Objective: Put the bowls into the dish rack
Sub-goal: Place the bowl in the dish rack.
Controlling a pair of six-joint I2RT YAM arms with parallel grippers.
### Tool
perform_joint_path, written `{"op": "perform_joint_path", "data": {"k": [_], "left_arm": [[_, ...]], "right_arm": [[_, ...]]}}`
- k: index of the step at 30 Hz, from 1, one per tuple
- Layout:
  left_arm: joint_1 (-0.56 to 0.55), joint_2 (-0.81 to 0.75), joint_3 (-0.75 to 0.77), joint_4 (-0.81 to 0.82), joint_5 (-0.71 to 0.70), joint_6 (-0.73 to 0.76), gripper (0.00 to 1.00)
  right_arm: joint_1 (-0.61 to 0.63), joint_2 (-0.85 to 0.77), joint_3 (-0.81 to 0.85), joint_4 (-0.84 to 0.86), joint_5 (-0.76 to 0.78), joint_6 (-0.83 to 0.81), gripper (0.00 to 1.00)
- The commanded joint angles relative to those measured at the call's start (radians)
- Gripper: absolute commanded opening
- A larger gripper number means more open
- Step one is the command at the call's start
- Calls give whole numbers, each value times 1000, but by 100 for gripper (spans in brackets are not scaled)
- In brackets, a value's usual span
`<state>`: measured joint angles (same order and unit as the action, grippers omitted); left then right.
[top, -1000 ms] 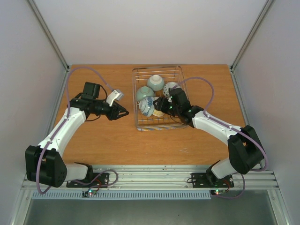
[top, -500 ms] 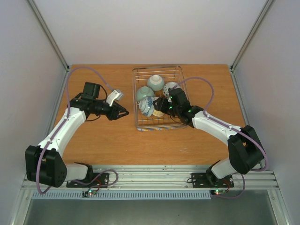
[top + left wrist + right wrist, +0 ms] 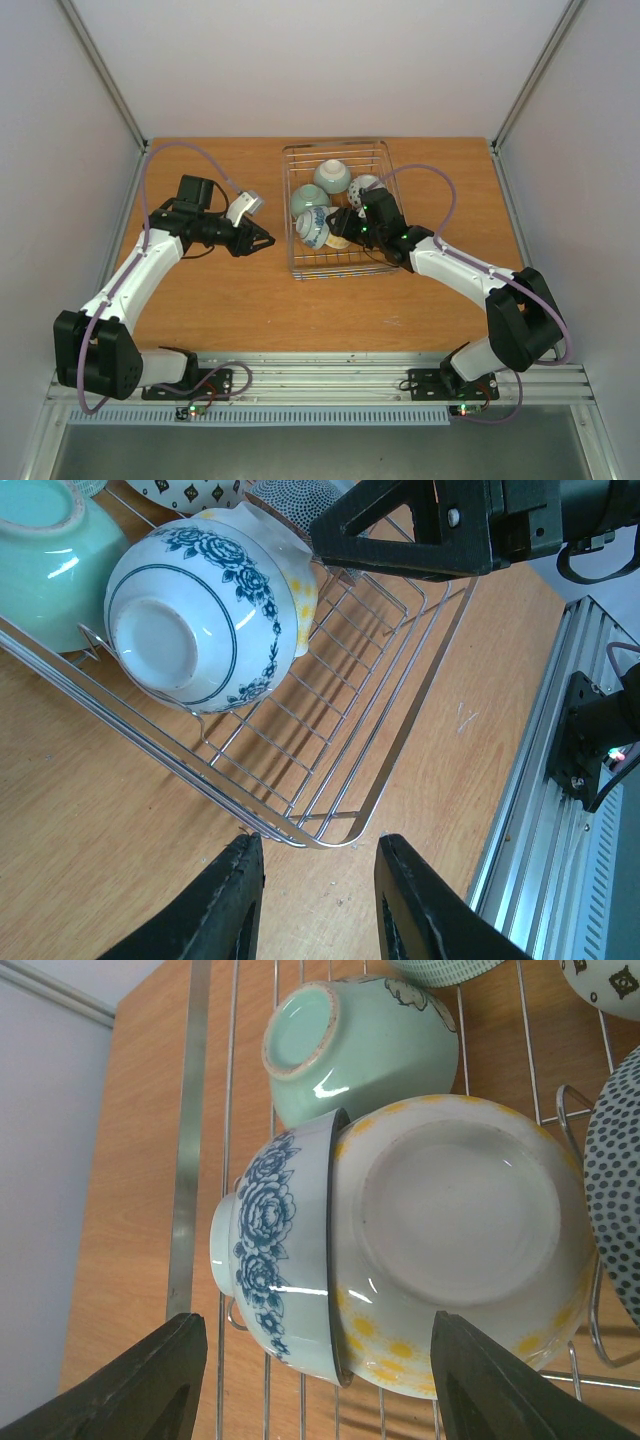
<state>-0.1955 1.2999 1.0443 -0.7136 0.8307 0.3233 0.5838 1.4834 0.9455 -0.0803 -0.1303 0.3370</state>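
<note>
The wire dish rack [image 3: 330, 274] stands at the back middle of the table with several bowls in it. Two pale green bowls [image 3: 332, 176] [image 3: 309, 198] and a dotted bowl [image 3: 364, 185] sit toward the back. A blue-patterned bowl [image 3: 313, 228] lies on its side against a yellow-patterned bowl [image 3: 460, 1230]. My right gripper [image 3: 342, 224] hovers open over this pair, its fingers [image 3: 150, 1380] wide on either side and apart from both. My left gripper [image 3: 268, 240] is open and empty just outside the rack's near left corner [image 3: 330, 840].
An aluminium rail [image 3: 330, 375] runs along the near table edge, with both arm bases on it. White walls and frame posts enclose the table on three sides. Purple cables loop off both arms. Bare wood [image 3: 230, 300] lies left of and in front of the rack.
</note>
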Motion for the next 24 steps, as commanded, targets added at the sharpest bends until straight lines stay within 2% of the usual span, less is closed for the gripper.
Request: {"op": "perform_joint_path", "data": {"k": [1,10,15,24], "left_arm": [[8,-4,-6,13,13,15,32],[8,-2,-6,13,14,14,32],[9,-3,-5,13,15,16,32],[8,-3,-6,13,13,14,32]], "right_arm": [[6,-3,12,-4,11,-6,63],[35,22,61,-66,4,-47,63],[115,80,201,-251,124,-123,63],[149,76,256,-354,285,-159,63]]}}
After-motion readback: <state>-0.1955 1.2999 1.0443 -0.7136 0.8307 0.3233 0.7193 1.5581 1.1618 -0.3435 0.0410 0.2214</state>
